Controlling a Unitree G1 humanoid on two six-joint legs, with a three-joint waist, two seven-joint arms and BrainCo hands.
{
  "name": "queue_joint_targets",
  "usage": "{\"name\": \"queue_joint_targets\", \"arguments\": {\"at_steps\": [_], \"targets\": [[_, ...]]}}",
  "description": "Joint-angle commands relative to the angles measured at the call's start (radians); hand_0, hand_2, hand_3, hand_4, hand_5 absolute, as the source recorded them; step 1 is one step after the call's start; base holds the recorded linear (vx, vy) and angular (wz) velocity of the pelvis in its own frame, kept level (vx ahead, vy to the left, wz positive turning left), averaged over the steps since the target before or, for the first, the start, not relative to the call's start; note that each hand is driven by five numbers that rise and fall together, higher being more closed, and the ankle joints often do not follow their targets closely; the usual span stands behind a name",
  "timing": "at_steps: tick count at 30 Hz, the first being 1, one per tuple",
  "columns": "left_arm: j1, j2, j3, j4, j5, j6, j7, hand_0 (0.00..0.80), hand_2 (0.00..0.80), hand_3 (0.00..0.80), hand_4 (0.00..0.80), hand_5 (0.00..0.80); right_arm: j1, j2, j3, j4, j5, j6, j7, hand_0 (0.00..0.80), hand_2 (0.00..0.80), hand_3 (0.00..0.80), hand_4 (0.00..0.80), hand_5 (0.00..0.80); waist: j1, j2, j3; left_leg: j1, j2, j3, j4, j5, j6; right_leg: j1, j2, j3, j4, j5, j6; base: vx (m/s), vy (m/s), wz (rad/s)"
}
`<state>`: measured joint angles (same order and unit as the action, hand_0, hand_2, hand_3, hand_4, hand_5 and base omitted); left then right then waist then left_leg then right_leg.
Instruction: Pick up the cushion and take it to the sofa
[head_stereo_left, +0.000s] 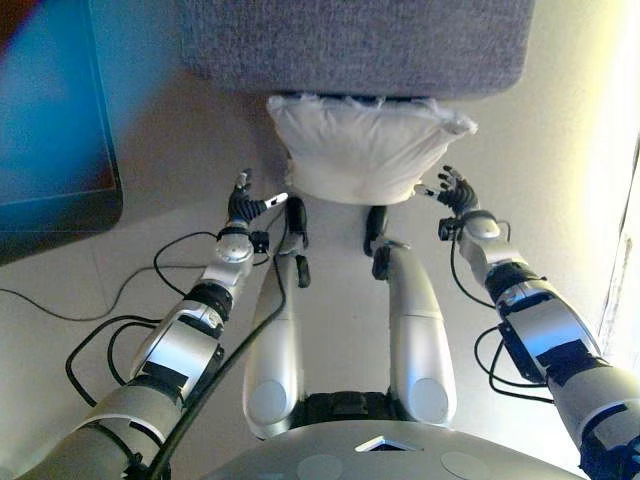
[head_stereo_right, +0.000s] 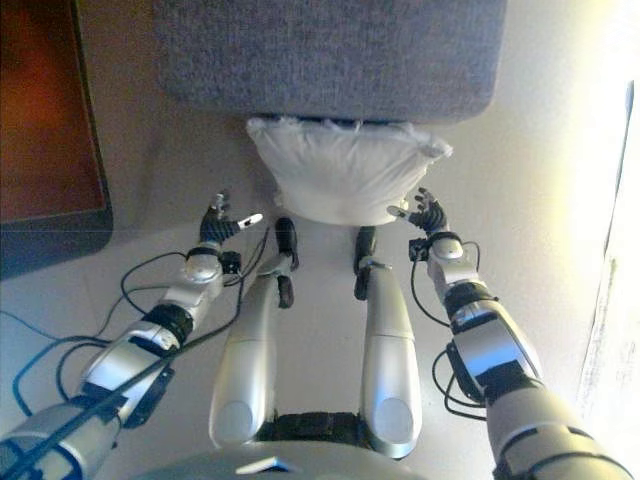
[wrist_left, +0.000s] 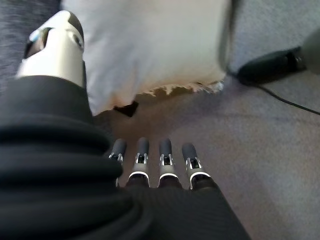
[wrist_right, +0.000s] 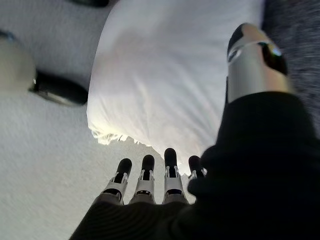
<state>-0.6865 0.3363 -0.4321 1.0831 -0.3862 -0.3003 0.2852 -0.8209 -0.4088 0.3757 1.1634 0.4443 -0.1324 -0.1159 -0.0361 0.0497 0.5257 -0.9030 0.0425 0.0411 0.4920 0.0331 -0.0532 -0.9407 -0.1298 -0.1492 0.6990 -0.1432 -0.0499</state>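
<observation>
A white cushion (head_stereo_left: 365, 145) lies on the pale floor, its far edge against the front of the grey sofa (head_stereo_left: 355, 42). My left hand (head_stereo_left: 245, 207) hovers open just off the cushion's left lower corner, thumb pointing toward it, a small gap between. My right hand (head_stereo_left: 455, 192) is open at the cushion's right lower corner, fingertips close to or touching its edge. In the left wrist view the cushion (wrist_left: 150, 47) shows past my straight fingers (wrist_left: 152, 157). In the right wrist view the cushion (wrist_right: 165, 75) lies just beyond the fingers (wrist_right: 155, 172). Neither hand holds anything.
A dark-framed flat panel (head_stereo_left: 50, 110) lies on the floor at the far left. A bright wall or window edge (head_stereo_left: 625, 230) runs down the right side. Pale floor (head_stereo_left: 160, 150) spreads between the panel and the cushion.
</observation>
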Motion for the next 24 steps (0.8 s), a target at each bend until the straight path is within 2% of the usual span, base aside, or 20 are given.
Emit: {"name": "queue_joint_targets", "arguments": {"at_steps": [1, 5, 11, 18, 24], "targets": [[-0.012, 0.034, 0.017, -0.014, -0.046, -0.031, -0.016, 0.0, 0.0, 0.0, 0.0, 0.0, -0.019, -0.066, 0.013, -0.007, -0.019, -0.002, -0.059, 0.0, 0.0, 0.0, 0.0, 0.0, 0.005, 0.023, -0.006, -0.104, -0.004, 0.001, 0.144, -0.089, 0.025, -0.056, -0.033, 0.077, -0.067, 0.105, 0.073, -0.044, 0.0, 0.14], [-0.035, 0.06, 0.009, -0.03, -0.071, -0.035, -0.051, 0.0, 0.0, 0.0, 0.0, 0.0, -0.061, -0.096, 0.02, -0.021, -0.023, 0.017, -0.082, 0.0, 0.0, 0.0, 0.0, 0.0, 0.007, 0.023, -0.006, -0.221, -0.005, 0.005, 0.229, -0.115, 0.036, -0.169, -0.027, 0.088, 0.024, 0.089, 0.069, -0.044, -0.017, 0.09], [-0.093, 0.112, 0.003, -0.032, -0.144, -0.042, -0.13, 0.0, 0.0, 0.0, 0.0, 0.0, -0.104, -0.156, 0.034, -0.015, 0.006, 0.022, -0.05, 0.0, 0.0, 0.0, 0.0, 0.0, 0.007, 0.023, -0.006, -0.382, -0.007, 0.006, 0.378, -0.164, 0.049, -0.334, -0.016, 0.109, 0.199, 0.046, 0.059, -0.005, -0.024, 0.02], [-0.218, 0.157, -0.057, -0.059, -0.142, -0.011, -0.154, 0.0, 0.0, 0.0, 0.0, 0.0, -0.2, -0.195, 0.057, -0.011, 0.093, 0.018, -0.026, 0.0, 0.0, 0.0, 0.0, 0.0, -0.005, 0.028, -0.006, -0.504, -0.006, 0.008, 0.449, -0.181, 0.053, -0.456, -0.003, 0.124, 0.262, 0.033, 0.051, 0.013, -0.016, 0.02], [-0.339, 0.173, -0.093, -0.063, -0.251, 0.035, -0.233, 0.0, 0.0, 0.0, 0.0, 0.0, -0.277, -0.205, 0.085, 0.015, 0.142, 0.036, 0.024, 0.0, 0.0, 0.0, 0.0, 0.0, -0.018, 0.03, -0.006, -0.558, 0.006, 0.012, 0.5, -0.195, 0.054, -0.507, -0.005, 0.138, 0.297, 0.024, 0.049, 0.023, -0.001, -0.08]]}}
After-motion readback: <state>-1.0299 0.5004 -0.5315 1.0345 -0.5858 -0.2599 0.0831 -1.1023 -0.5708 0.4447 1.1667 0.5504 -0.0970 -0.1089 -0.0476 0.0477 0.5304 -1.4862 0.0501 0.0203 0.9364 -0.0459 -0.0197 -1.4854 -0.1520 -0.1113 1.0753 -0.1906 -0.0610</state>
